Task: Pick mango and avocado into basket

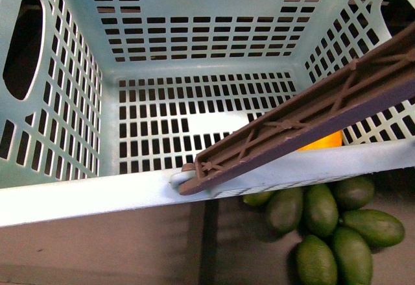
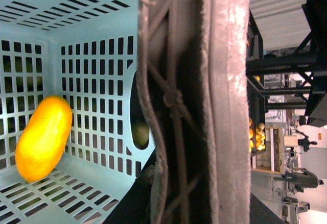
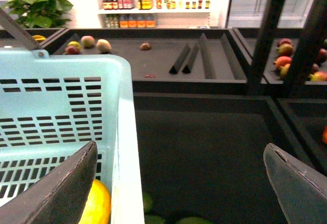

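Note:
The teal basket [image 1: 58, 194] fills the front view, its brown handle [image 1: 305, 126] slanting across it. The yellow mango [image 2: 43, 138] lies inside the basket on the slotted floor; it also shows in the front view [image 1: 322, 141] under the handle and in the right wrist view [image 3: 98, 204]. Several dark green avocados [image 1: 337, 223] lie heaped outside the basket by its near rim. My left gripper [image 2: 179, 193] is shut on the basket handle [image 2: 179, 101]. My right gripper [image 3: 179, 193] is open and empty, beside the basket's rim [image 3: 125, 132] and above the avocados [image 3: 179, 220].
The dark bin floor [image 3: 204, 147] lies under my right gripper. Beyond it a bin holds black dividers [image 3: 196, 55] and a few fruits [image 3: 88, 43]. Red-blushed fruits [image 3: 283, 55] lie at the far right. A black post [image 3: 265, 35] stands near them.

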`<action>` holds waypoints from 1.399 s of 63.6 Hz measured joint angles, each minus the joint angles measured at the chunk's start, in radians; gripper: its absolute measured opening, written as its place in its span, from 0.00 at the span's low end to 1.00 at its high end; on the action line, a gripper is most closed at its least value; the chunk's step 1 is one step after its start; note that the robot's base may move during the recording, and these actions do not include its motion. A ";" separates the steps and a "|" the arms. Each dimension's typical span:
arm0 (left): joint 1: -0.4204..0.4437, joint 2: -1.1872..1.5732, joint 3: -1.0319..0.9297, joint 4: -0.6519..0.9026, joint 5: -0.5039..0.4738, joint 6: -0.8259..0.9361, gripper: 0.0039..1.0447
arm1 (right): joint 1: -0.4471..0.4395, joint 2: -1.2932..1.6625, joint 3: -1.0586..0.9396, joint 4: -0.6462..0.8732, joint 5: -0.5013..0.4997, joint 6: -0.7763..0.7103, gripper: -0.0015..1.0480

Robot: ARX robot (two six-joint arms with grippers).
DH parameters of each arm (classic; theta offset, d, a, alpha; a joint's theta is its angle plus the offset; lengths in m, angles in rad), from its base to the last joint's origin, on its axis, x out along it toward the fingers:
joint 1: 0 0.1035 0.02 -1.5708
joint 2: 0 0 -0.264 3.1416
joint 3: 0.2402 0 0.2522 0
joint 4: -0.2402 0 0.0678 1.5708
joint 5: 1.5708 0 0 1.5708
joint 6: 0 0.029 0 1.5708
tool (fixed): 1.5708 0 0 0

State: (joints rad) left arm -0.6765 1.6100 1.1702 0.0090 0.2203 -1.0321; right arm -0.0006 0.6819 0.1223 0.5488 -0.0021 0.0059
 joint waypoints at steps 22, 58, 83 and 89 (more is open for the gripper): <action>0.009 0.000 0.000 0.000 -0.008 0.011 0.13 | 0.029 0.034 0.085 -0.244 0.207 0.117 0.92; -0.002 0.000 0.000 0.000 -0.005 -0.001 0.13 | -0.550 0.931 0.334 -0.164 -0.130 -0.186 0.92; -0.002 0.000 0.000 0.000 0.007 -0.004 0.13 | -0.476 1.339 0.396 -0.121 -0.240 -0.619 0.92; -0.002 0.000 0.000 0.000 0.004 -0.003 0.13 | -0.454 1.387 0.417 -0.121 -0.245 -0.655 0.92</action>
State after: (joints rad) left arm -0.6788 1.6104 1.1702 0.0090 0.2241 -1.0351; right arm -0.4549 2.0686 0.5388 0.4282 -0.2470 -0.6491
